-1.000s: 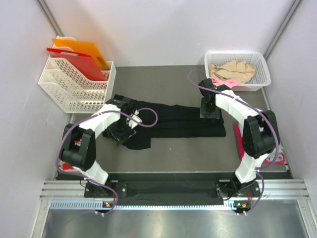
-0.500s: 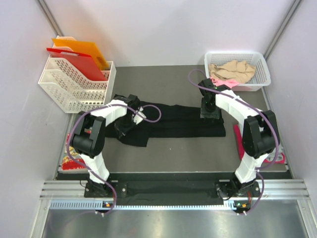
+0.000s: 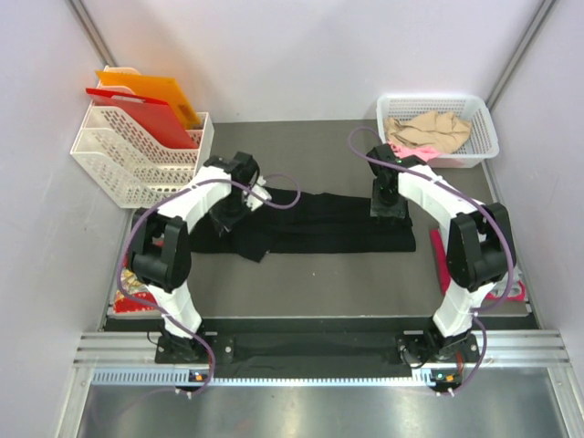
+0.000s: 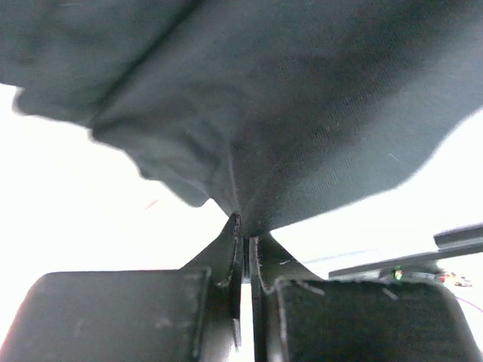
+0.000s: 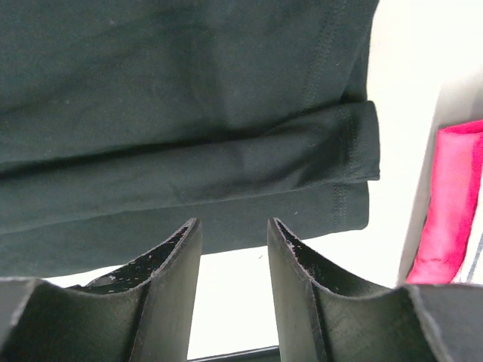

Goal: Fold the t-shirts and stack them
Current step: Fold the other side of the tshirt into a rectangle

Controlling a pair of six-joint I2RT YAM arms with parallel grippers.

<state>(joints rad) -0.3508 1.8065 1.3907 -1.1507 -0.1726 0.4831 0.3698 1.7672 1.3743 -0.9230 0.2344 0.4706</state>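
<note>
A long black t-shirt (image 3: 319, 224) lies folded into a band across the middle of the grey mat. My left gripper (image 3: 228, 214) is at its left end and shut on a pinch of the black cloth (image 4: 302, 113), which rises in a peak from the closed tips of the gripper (image 4: 243, 226). My right gripper (image 3: 388, 205) rests over the shirt's right part, open, with the folded hem (image 5: 189, 113) just beyond its fingertips (image 5: 234, 226) and nothing between them. A beige t-shirt (image 3: 427, 130) and a pink one (image 3: 401, 149) lie in the white basket (image 3: 484, 137) at the back right.
A white file rack (image 3: 137, 169) with red and orange folders (image 3: 151, 100) stands at the back left. A magenta-pink folded cloth (image 5: 449, 204) lies by the right arm, near the mat's right edge (image 3: 440, 260). A red patterned card (image 3: 132, 297) sits at the front left.
My left gripper has shut on the shirt's left end and moved back and to the right, pulling that end with it. The right arm has stayed still.
</note>
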